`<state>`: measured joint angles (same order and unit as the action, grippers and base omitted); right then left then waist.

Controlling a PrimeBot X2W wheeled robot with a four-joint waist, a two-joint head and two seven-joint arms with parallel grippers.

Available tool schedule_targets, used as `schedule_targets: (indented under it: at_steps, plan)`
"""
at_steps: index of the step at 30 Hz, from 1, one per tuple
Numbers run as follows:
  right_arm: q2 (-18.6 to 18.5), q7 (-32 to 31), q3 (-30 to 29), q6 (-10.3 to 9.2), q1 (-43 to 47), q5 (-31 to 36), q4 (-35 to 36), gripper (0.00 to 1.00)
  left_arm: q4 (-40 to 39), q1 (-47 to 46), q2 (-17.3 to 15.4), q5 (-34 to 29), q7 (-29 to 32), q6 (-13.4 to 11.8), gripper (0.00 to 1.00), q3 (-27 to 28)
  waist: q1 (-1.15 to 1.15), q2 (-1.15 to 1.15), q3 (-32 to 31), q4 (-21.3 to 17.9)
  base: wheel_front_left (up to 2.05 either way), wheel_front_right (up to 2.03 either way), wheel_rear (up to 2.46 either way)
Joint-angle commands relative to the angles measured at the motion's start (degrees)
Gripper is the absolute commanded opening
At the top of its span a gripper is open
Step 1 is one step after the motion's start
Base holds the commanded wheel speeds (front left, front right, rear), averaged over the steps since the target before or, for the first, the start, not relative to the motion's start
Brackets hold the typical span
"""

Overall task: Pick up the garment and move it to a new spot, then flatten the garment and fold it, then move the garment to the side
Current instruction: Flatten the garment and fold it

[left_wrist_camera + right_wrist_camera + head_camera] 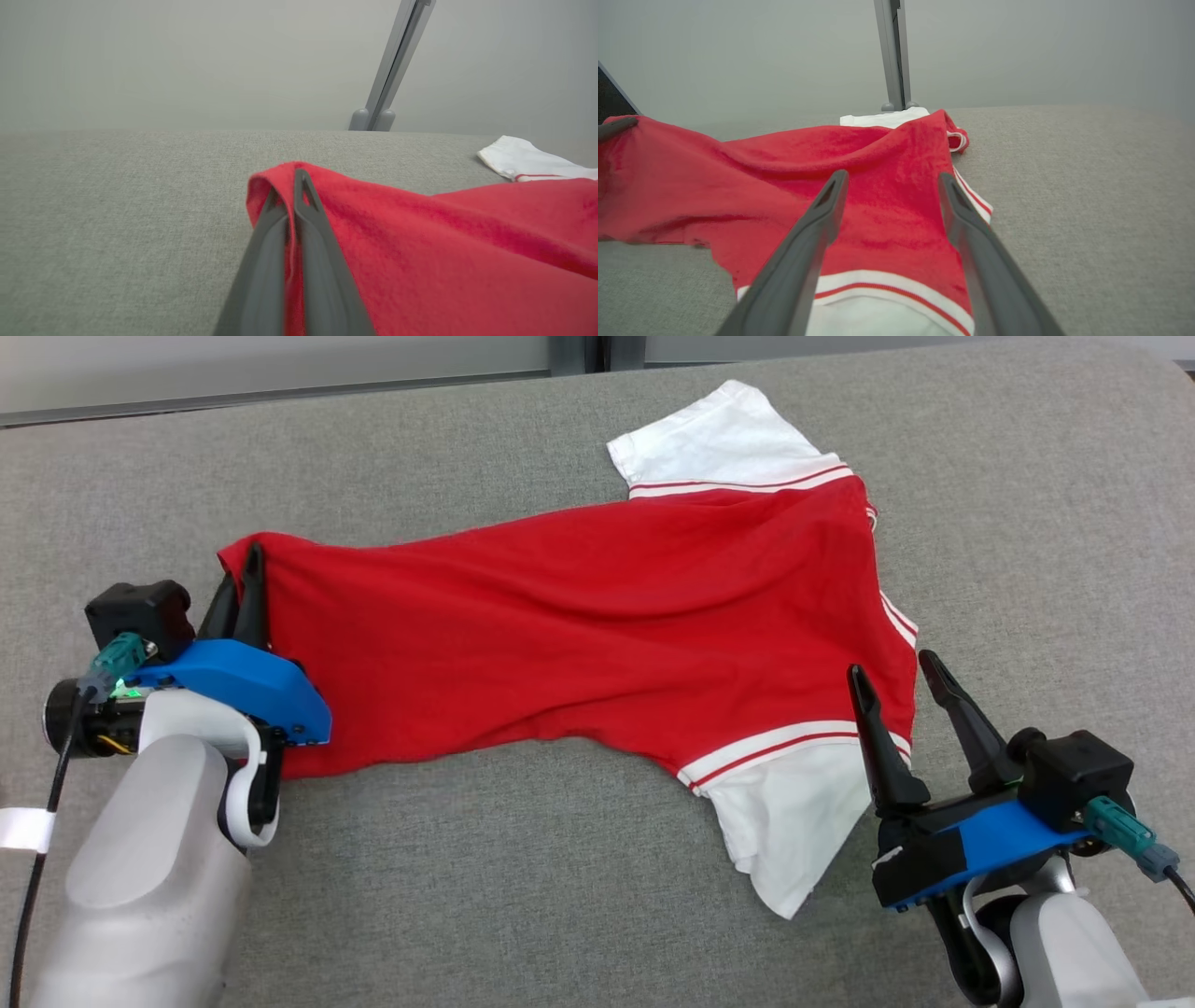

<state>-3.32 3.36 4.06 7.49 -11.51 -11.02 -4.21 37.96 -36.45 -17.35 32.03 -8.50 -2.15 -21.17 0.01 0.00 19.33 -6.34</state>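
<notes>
Both wrist views settle it: left tool (287,184) pinches garment (597,616), right tool (892,177) gapes empty.

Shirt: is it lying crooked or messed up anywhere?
Yes. The shirt lies slanted, not flat: its hem end is bunched narrow where the left gripper pinches it, with folds running toward the white sleeves. No damage visible.

Head view: blue mount (243,686) of the left gripper (247,565) hides the red shirt's (597,616) lower-left hem corner. Left wrist view: shirt cut off at right and bottom edges, fingers (322,270) blurred. Right wrist view: near white sleeve (873,317) cut by bottom edge, far sleeve (882,119) mostly behind red body.
</notes>
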Motion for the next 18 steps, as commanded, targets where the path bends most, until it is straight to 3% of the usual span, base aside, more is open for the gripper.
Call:
schedule_targets:
  at_steps: [1, 2, 3, 4, 12, 18]
  plan:
    - [-0.29, 0.32, -0.07, 0.01, -1.09, -0.27, 0.20, 1.00, 1.18, -1.64, -0.13, -0.38, -0.92, 0.38, 0.00, 0.12, -0.01, 0.00, 0.18, -0.03, 0.00, 0.00, 0.00]
    - [-0.28, 0.33, -0.11, 0.01, -1.16, -0.29, 0.12, 1.00, 2.23, -2.21, -0.03, -0.36, -1.44, 0.61, 0.18, 0.07, -0.01, 0.00, 0.28, -0.02, 0.00, 0.00, 0.00]
    - [-0.27, 0.33, -0.17, 0.01, -1.26, -0.31, 0.04, 1.00, 3.05, -2.78, 0.17, -0.54, -2.03, 0.82, 0.74, -0.12, -0.01, 0.00, 0.34, 0.04, 0.00, 0.00, 0.00]
    - [-0.25, 0.31, -0.21, 0.01, -1.40, -0.32, 0.00, 1.00, 3.69, -3.28, 0.40, -0.68, -2.65, 1.15, 1.00, -0.28, -0.01, 0.00, 0.37, 0.14, 0.00, 0.00, 0.00]
    - [-0.48, 0.47, -1.19, 0.01, -1.40, -0.47, -0.17, 1.00, 4.74, -1.68, 3.09, -0.67, -6.47, 4.18, 1.00, 0.27, -0.01, 0.00, -1.51, 2.22, 0.00, 0.00, 0.00]
    - [-0.41, -0.08, -3.05, 0.01, 0.45, -0.30, 0.46, 1.00, -6.33, 7.55, 5.39, -3.21, -6.72, 5.12, 1.00, 5.43, -0.01, 0.00, -4.64, 4.59, 0.00, 0.00, 0.00]
